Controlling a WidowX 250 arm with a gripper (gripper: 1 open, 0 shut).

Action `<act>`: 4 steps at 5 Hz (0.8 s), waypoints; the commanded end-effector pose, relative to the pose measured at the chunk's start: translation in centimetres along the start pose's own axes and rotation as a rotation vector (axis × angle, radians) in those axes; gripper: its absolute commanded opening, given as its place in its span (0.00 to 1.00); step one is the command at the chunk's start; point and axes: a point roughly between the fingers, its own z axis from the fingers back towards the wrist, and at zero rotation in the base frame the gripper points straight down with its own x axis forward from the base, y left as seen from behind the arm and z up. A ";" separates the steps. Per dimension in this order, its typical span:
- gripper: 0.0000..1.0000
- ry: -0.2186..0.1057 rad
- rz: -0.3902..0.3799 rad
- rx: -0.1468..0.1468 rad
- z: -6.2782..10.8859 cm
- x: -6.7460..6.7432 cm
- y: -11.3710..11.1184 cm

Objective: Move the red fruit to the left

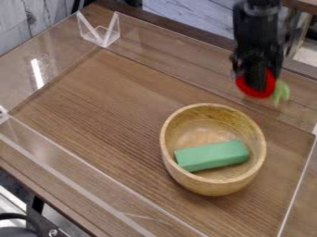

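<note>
The red fruit hangs in the air above the table at the right, its green leafy piece sticking out to the right. My gripper points down and is shut on the red fruit, just beyond the far right rim of the wooden bowl. The picture is blurred around the hand.
A wooden bowl holding a green rectangular block stands right of centre on the wooden table. Clear low walls run round the table, with a clear bracket at the back left.
</note>
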 end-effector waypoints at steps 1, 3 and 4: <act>0.00 0.014 -0.035 -0.100 5.9 0.6 -1.2; 0.00 0.012 -0.038 -0.103 5.7 0.5 -0.5; 0.00 0.004 -0.040 -0.097 4.1 0.1 -0.1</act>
